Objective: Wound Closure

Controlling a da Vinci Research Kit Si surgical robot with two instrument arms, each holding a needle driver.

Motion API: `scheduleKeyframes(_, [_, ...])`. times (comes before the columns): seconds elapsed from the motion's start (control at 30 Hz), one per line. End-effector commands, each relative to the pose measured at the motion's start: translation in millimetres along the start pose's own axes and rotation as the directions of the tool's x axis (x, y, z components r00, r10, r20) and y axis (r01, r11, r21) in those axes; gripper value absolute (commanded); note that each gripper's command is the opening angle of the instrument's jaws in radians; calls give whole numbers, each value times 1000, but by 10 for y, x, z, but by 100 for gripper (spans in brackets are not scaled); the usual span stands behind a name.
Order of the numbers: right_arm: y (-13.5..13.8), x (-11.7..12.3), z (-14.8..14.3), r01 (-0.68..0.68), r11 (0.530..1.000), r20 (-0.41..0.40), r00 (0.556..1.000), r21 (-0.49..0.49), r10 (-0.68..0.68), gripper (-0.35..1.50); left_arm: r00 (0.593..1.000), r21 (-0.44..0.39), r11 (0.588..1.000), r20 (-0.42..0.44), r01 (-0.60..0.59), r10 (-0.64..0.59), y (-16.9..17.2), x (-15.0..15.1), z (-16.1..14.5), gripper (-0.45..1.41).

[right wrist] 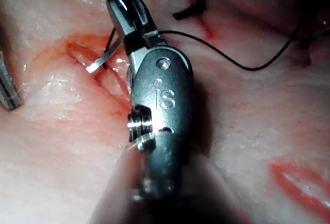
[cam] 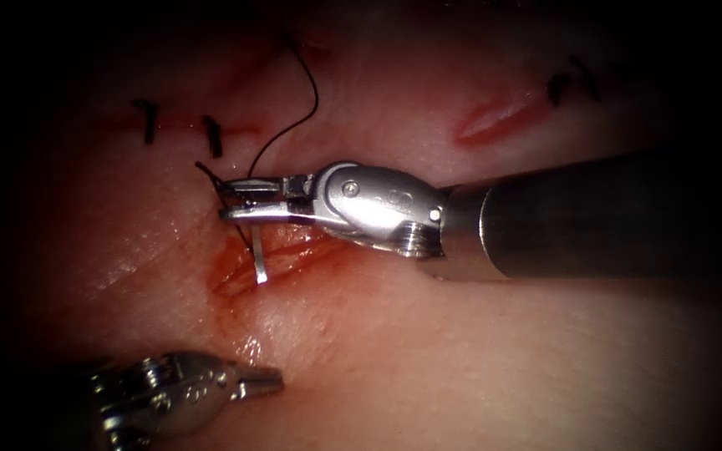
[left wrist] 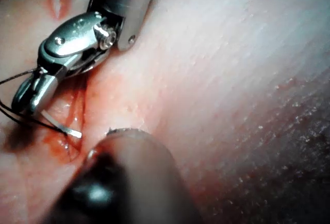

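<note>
The right tool point(cam: 242, 200) reaches in from the right, and its jaws are parted around the curved needle point(cam: 258, 259) just above the open, reddened part of the cut point(cam: 282, 250). One free end of the needle hangs below the jaws over the cut; its other part is hidden behind them, so I cannot tell whether it is in the tissue. Black thread point(cam: 307, 113) runs up and away from the jaws. The right wrist view shows the jaws slightly apart, with the needle point(right wrist: 103, 59) over the cut. The left tool point(cam: 267, 382) lies low at the left, shut and holding nothing.
Two dark stitches point(cam: 148, 121) point(cam: 213, 135) close a separate cut at the upper left. A third short red cut point(cam: 495, 117) with dark knots point(cam: 557, 88) lies at the upper right. Red fluid point(cam: 227, 276) wets the tissue around the open cut. The right tool's thick shaft point(cam: 595, 217) spans the right half.
</note>
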Motion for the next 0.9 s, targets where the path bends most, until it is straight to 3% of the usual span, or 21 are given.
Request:
scheduleKeyframes(0.03, [2, -2, 13, -8, 1000, -1, 1000, 2, 8, -35, 1000, 1, 1000, 0, -1, 1, -2, 2, 8, -16])
scheduleKeyframes(0.07, [6, -5, 15, -79, 997, 27, 996, -4, 79, -35, 1000, -3, 1000, -2, -6, 6, -1, -2, 9, -16])
scheduleKeyframes(0.27, [6, -15, 17, -177, 984, 83, 981, 24, 174, -35, 1000, -11, 1000, -3, -17, 17, 0, -11, 3, -16])
scheduleKeyframes(0.5, [6, -16, 18, -205, 976, 119, 974, 78, 195, -35, 1000, -12, 1000, -3, -23, 23, 1, -15, 2, -16])
scheduleKeyframes(0.63, [5, -17, 18, -287, 948, 139, 953, 134, 269, -35, 999, -13, 999, -4, -35, 35, 1, -21, 1, -16])
scheduleKeyframes(0.73, [4, -18, 21, -416, 896, 154, 906, 152, 395, -35, 1000, -11, 1000, -4, -29, 29, 0, -25, 3, -16])
scheduleKeyframes(0.87, [3, -19, 21, -571, 815, 160, 817, 98, 553, -35, 1000, -8, 1000, -5, -28, 28, -2, -29, 5, -16])
scheduleKeyframes(0.9, [3, -19, 21, -571, 815, 160, 817, 98, 553, -35, 1000, -8, 1000, -5, -28, 28, -2, -29, 5, -16])
